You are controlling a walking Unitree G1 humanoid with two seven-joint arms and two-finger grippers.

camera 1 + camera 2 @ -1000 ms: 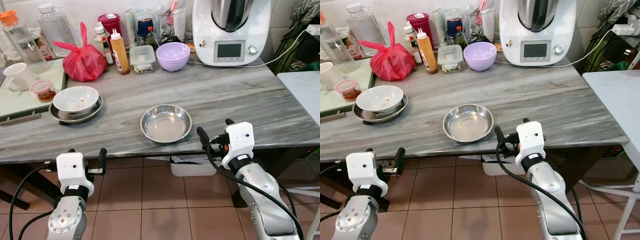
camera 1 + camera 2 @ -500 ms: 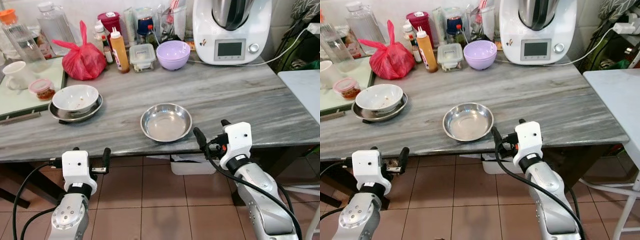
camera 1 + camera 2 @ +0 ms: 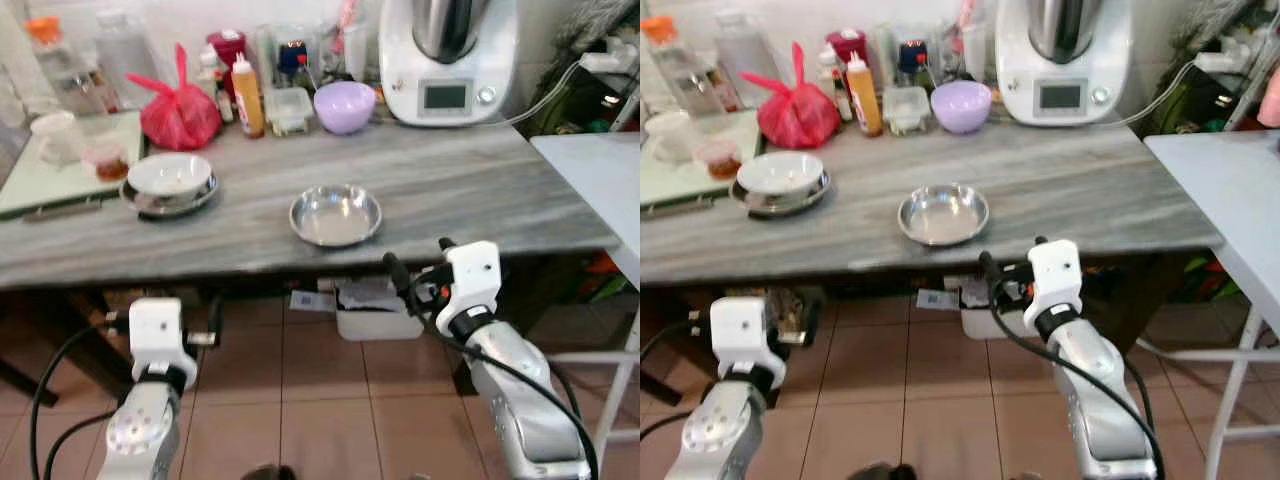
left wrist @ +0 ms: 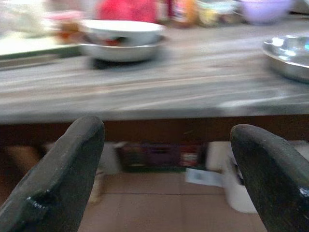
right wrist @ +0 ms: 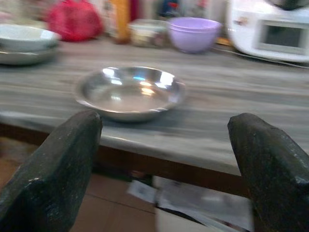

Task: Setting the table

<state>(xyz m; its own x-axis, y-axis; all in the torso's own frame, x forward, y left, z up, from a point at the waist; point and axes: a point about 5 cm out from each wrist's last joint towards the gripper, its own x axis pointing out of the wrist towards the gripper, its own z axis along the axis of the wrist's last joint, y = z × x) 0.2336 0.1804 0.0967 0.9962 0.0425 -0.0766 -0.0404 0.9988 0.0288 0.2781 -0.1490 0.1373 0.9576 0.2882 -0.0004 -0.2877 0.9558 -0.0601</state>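
Note:
A shallow steel dish (image 3: 335, 215) lies near the front edge of the grey marble table (image 3: 480, 190), and it is also in the right wrist view as the steel dish (image 5: 129, 92). Left of it a white bowl (image 3: 169, 173) rests on a steel plate. A purple bowl (image 3: 344, 105) stands at the back. My right gripper (image 3: 420, 262) is open in front of the table edge, just right of the dish. My left gripper (image 3: 163, 318) is open, lower, over the floor in front of the table's left part. Neither holds anything.
A white kitchen machine (image 3: 447, 55), a red bag (image 3: 180, 110), bottles and a lidded box crowd the back of the table. A mug (image 3: 55, 135) sits on a green tray at the left. A white side table (image 3: 600, 190) is at the right, a plastic bin (image 3: 375, 305) under the table.
The whole view has pulled back and blurred, so the camera has moved away from the table. Both grippers stay open and now sit in front of the table's edge.

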